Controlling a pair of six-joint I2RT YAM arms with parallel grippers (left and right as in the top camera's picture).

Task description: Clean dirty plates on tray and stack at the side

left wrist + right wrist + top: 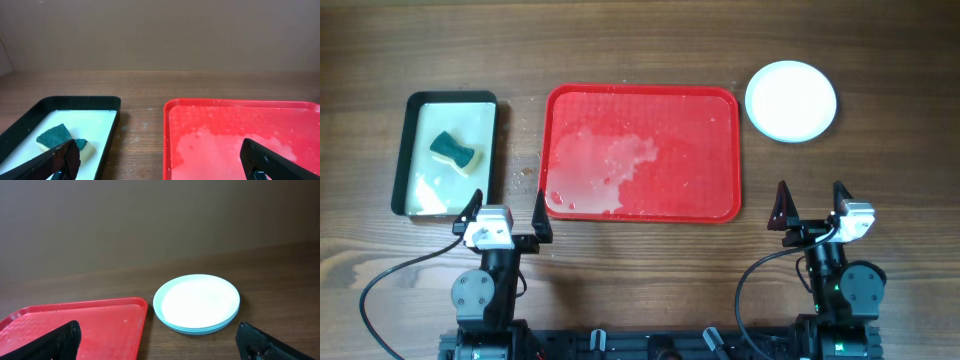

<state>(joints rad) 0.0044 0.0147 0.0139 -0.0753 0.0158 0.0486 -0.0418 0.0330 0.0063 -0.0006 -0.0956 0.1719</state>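
The red tray (642, 152) lies in the middle of the table with wet foamy smears and holds no plates; it also shows in the left wrist view (240, 135) and the right wrist view (80, 325). The plates (791, 100) stand stacked on the table at the tray's far right; in the right wrist view (196, 301) the white one lies on top of the two aqua-blue ones. My left gripper (505, 212) is open and empty near the tray's near left corner. My right gripper (810, 205) is open and empty, on the near side of the stack.
A smaller black-rimmed, white-lined tray (448, 103) stands left of the red tray. A green sponge (455, 151) lies in it, also seen in the left wrist view (60, 137). Small droplets speckle the wood between the two trays.
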